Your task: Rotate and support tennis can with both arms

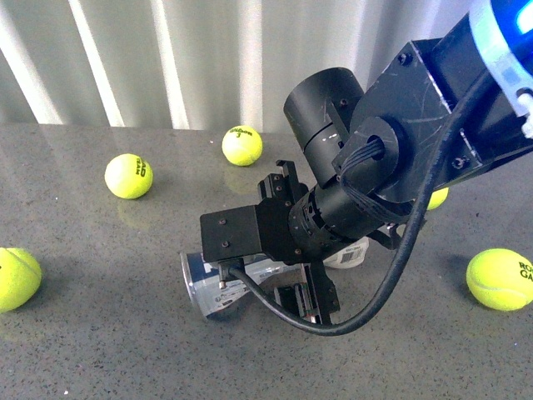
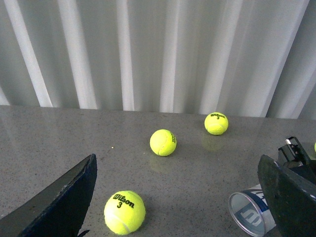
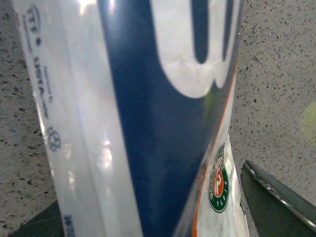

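Observation:
The tennis can lies on its side on the grey table, its clear open end toward me and its white lid at the far end. My right gripper reaches down over the can's middle and is open around it. In the right wrist view the can fills the frame, showing a navy label, a white "W" and an orange stripe, with a finger on each side of it. My left gripper is open with nothing between its fingers. The can's round end lies just inside its one finger.
Yellow tennis balls lie scattered on the table: one at the left edge, two farther back, one at the right, one half hidden behind the right arm. A ribbed white wall stands behind the table.

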{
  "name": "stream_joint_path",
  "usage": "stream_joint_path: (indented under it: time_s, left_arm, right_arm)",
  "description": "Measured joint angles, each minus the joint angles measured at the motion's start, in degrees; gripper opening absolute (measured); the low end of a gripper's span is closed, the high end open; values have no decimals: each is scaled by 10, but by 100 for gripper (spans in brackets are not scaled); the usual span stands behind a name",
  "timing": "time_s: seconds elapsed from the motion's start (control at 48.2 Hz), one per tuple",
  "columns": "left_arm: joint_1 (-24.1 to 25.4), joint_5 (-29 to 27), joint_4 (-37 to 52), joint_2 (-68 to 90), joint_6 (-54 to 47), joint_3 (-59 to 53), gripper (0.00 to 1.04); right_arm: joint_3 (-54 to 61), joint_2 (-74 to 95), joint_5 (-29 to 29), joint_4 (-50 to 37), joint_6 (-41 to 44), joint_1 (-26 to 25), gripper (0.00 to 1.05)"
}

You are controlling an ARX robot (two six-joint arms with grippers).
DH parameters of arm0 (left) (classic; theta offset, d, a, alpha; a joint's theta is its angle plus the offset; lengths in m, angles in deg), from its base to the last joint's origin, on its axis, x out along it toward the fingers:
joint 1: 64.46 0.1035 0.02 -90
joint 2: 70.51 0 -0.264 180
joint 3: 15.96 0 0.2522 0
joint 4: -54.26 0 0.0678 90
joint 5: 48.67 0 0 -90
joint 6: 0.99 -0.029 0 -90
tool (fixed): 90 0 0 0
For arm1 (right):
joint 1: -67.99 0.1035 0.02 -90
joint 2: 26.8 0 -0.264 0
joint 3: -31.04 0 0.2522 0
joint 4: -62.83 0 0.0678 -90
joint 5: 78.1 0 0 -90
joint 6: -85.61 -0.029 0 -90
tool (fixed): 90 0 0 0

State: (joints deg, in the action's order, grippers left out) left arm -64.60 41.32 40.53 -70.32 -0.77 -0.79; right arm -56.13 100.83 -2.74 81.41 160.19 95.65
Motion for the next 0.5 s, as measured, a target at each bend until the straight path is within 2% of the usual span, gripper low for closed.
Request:
stream_joint_path:
  time_s: [0.145,0.498]
  left_arm:
    - [0,0,0,0,0,0,98]
    - [0,0,0,0,0,0,98]
  right_arm:
    - [13,-21,-9,-2,-19,-2,99]
    - [68,-94,-56,-18,-83,-5,98]
